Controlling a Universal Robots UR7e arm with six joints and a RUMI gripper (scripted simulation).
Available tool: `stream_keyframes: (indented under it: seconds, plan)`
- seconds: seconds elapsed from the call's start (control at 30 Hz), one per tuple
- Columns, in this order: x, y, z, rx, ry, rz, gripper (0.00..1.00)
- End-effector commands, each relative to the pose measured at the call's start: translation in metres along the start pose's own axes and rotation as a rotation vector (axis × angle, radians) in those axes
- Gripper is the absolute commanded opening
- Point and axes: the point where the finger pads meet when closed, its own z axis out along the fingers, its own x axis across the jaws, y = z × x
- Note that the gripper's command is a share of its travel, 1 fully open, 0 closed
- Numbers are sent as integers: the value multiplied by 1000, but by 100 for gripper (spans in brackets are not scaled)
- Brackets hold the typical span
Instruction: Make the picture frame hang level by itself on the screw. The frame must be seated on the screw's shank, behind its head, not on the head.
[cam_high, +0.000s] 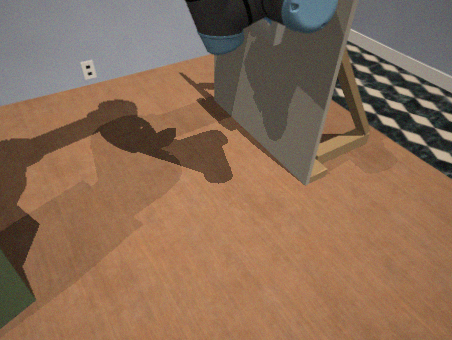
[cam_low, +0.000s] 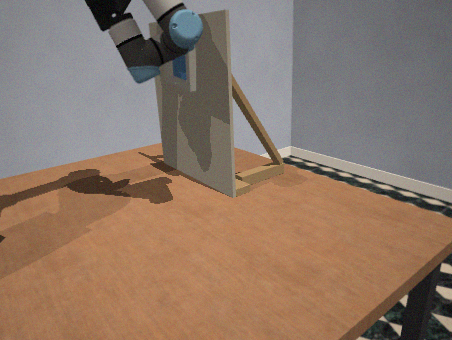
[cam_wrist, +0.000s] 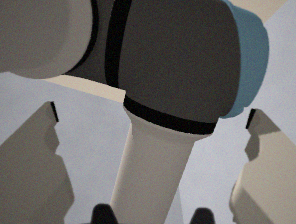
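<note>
The picture frame shows only in part: a pale side bar and a blue picture area lie against the upright grey board. The arm hides the rest of it, so its level and its seating cannot be told. The screw is not visible in any view. My gripper has its two jaws wide apart, with nothing held between them. Behind the jaws the wrist view shows the arm's own links and pale wall, not the frame. The jaws cannot be made out in the top and exterior views.
The arm's blue-capped joints are close in front of the board's upper part. A wooden strut braces the board from behind on the wooden table. A green block is at the left edge.
</note>
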Motion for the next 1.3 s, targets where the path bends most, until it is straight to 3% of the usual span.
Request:
stream_keyframes:
  seconds: [0.0,0.37,1.27]
  plan:
    - [35,4,18,78,21,57,100]
    - [61,11,32,142,41,113,100]
    - [76,16,41,165,55,165,100]
